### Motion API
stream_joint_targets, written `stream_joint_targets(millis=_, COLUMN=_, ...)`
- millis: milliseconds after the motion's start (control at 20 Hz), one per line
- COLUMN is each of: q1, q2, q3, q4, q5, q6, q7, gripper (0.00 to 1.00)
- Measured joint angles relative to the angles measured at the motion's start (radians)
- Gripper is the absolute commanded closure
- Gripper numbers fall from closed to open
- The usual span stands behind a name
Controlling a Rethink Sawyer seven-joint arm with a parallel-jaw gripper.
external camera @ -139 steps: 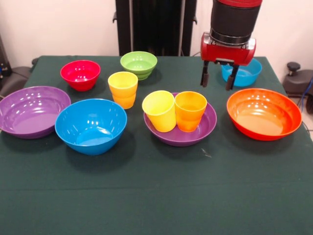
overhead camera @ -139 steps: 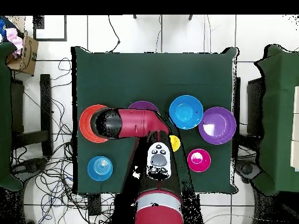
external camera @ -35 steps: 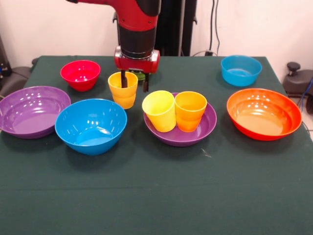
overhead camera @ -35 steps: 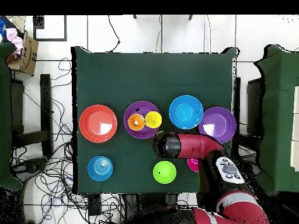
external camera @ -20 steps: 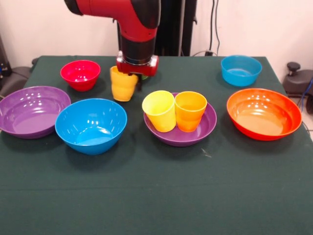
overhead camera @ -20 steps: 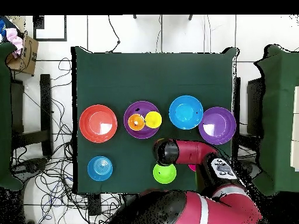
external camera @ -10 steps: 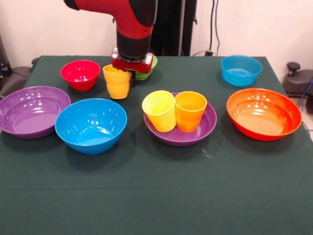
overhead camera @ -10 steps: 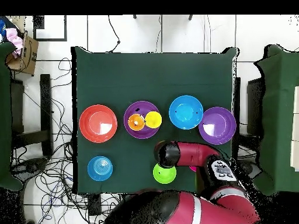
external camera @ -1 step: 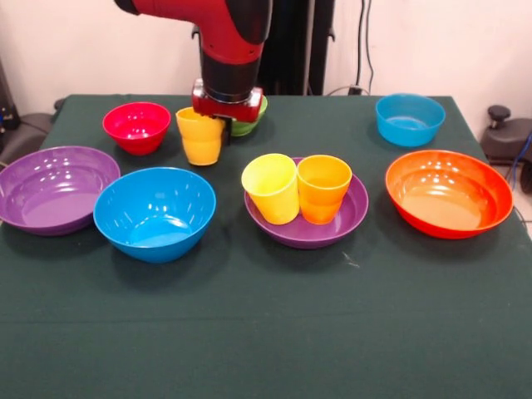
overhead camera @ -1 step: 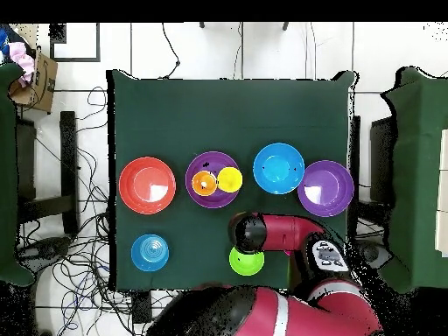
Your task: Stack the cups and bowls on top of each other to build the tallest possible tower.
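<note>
Left to right along the counter: a purple bowl at the left edge, the red bowl toward the far left corner, a large blue bowl. Next, the gripper is clamped on the rim of a yellow-orange cup, apparently lifted, just in front of the green bowl. Mid-counter, a second purple bowl holds a yellow cup and an orange cup. The orange bowl and small blue bowl sit by the right edge. The step looks like carrying; next comes centring the cup over a base and lowering it upright.
</note>
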Motion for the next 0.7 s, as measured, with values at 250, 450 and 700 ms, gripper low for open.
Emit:
stream_joint_targets(millis=250, q1=0.036, q2=-0.021, q3=-0.001, q4=0.032, q5=0.01, q6=-0.003, q7=0.0, gripper=1.0)
stream_joint_targets(millis=450, q1=0.063, q2=-0.061, q3=-0.001, q4=0.067, q5=0.029, q6=-0.002, q7=0.0, gripper=1.0)
stream_joint_targets(millis=700, q1=0.105, q2=-0.111, q3=-0.002, q4=0.091, q5=0.069, q6=-0.002, q7=0.002, gripper=1.0)
